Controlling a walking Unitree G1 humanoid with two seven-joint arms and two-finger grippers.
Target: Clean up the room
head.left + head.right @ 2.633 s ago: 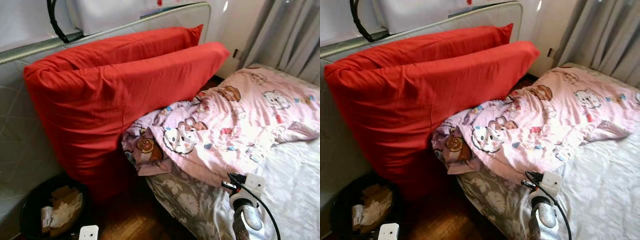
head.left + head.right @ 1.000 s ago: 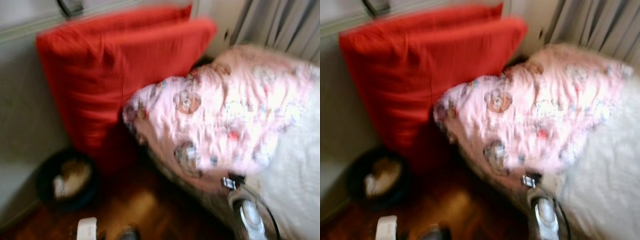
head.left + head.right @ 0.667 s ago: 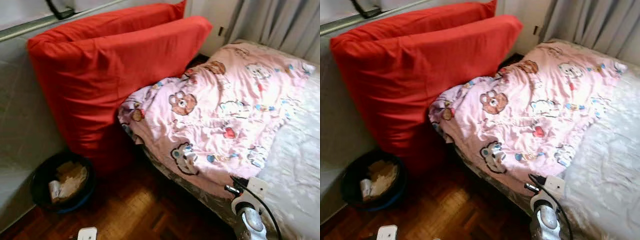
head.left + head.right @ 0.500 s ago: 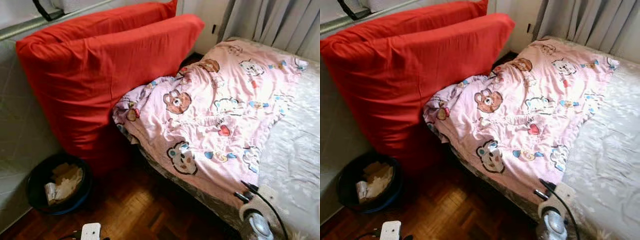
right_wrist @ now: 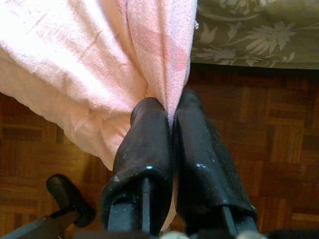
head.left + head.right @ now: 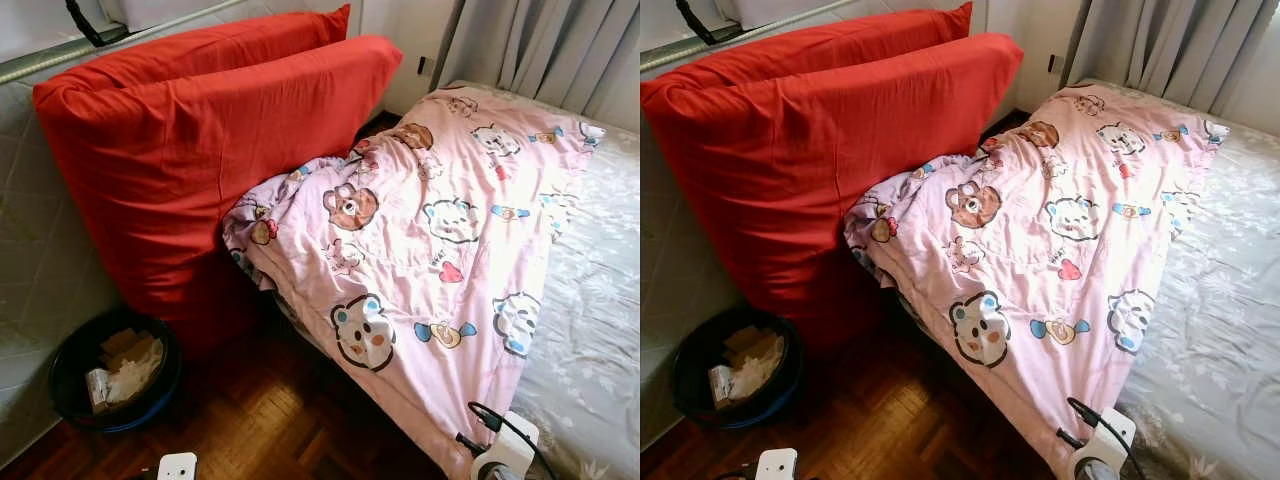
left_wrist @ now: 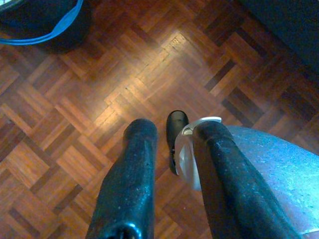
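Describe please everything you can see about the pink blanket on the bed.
The blanket is pale pink, soft-looking cloth printed with cartoon bears and small hearts. It lies spread and wrinkled over the bed, its bunched corner pressed against the red cushion, and its near edge hangs over the side toward the wood floor. The right end effector is shut on a fold of that hanging edge.

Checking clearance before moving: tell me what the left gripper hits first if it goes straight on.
Probably a black object with a white part: the left gripper, fingers apart, points down at bare parquet, with that object between.
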